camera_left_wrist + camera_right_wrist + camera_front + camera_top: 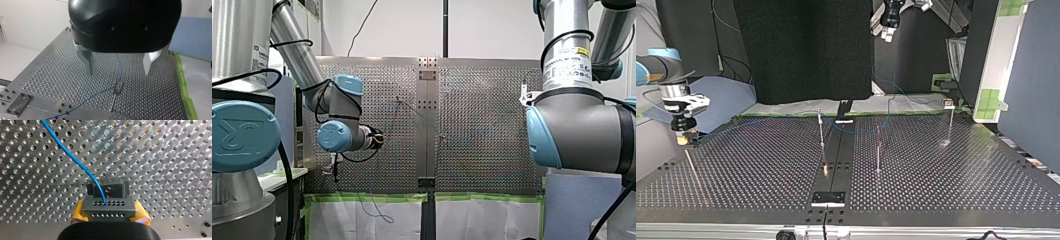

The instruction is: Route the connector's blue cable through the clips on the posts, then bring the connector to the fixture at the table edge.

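Note:
In the right wrist view my right gripper [110,214] is shut on the grey connector [108,206], with yellow pads on both of its sides. The blue cable [75,160] leaves the connector's top and runs off over the perforated plate. A grey slotted fixture [107,187] sits right ahead of the connector, touching or nearly so. At the top view's left my right gripper [684,139] hangs over a thin post [691,165]. My left gripper [118,73] is open, high above a post with a clip [117,88] that the blue cable [121,65] passes through.
Three more thin posts stand on the plate in the top view [821,131], [878,150], [951,120]. A metal strip [828,198] runs down the plate's middle. Green tape [372,197] lines the table's edge, where a cable loop [377,210] hangs down.

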{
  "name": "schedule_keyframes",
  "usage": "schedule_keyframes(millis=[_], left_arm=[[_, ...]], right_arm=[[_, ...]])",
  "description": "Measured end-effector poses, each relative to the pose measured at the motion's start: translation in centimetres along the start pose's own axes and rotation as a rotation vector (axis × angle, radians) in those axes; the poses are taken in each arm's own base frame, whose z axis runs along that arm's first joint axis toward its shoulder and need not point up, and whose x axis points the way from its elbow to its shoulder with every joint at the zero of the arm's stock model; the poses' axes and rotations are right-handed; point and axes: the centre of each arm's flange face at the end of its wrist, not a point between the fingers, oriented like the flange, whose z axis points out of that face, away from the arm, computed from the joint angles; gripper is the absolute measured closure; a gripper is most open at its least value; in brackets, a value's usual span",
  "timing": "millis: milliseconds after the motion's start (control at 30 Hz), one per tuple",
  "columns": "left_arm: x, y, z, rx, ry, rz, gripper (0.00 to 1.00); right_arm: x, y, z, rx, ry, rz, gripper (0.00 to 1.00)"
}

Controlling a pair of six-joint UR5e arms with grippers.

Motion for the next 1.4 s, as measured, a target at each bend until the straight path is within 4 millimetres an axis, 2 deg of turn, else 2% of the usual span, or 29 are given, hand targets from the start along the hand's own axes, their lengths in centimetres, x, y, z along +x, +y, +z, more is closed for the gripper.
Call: schedule_keyframes(millis=[767, 1400], left_arm=[[0.0, 0.2, 0.2, -0.009, -0.001, 0.003, 0.0], [0.0, 0.3, 0.2, -0.013, -0.001, 0.004, 0.0]], right_arm=[[0.4, -1.1, 0.7, 0.042, -0.007, -0.094, 1.0], [-0.7, -0.7, 0.9, 0.041, -0.013, -0.081, 1.0]])
